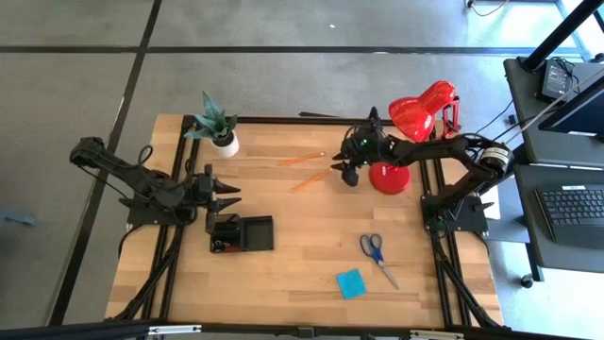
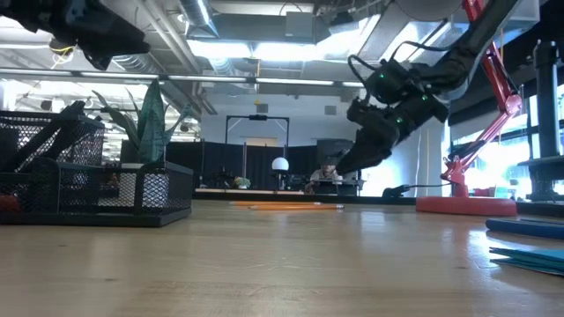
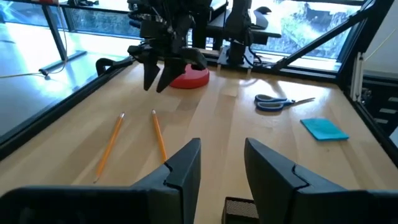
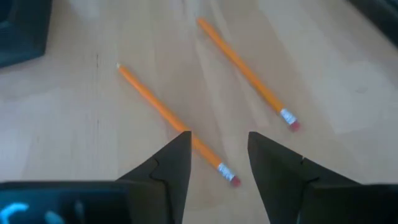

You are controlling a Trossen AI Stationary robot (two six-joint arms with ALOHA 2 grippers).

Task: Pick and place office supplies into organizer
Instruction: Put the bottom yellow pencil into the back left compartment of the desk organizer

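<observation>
- Pad (image 1: 350, 282): blue, lies flat on the counter (image 1: 302, 283) at the near edge, well apart from the organizer, toward the right arm's side.
- Scissors (image 1: 377, 253): blue-handled, lie flat just beyond the pad, on the same side of the organizer; nothing touches them.
- Organizer (image 1: 247, 233): black mesh tray, stands on the counter's left half; some dark items and a small red piece sit in its left compartments, too small to name.
- Left gripper (image 1: 225, 192): hangs just behind the organizer's left end. Its fingers (image 3: 184, 167) stand partly apart with bare counter showing between them; they hold nothing.
- Two pencils: orange, lie on bare counter beyond the organizer, toward the lamp. The nearer pencil (image 1: 310, 179) and the farther pencil (image 1: 300, 159) lie close together without touching.
- Right gripper (image 1: 342, 170): hovers low over the nearer pencil's eraser end, farther from the organizer than the left gripper. Its fingers (image 4: 171, 163) are parted either side of that end and grip nothing; in the low view the tips are clear of the wood.
- Lamp (image 1: 406, 142): red, stands past the pencils at the right.
- Plant (image 1: 218, 126): potted, stands at the far edge, straight behind the organizer.
</observation>
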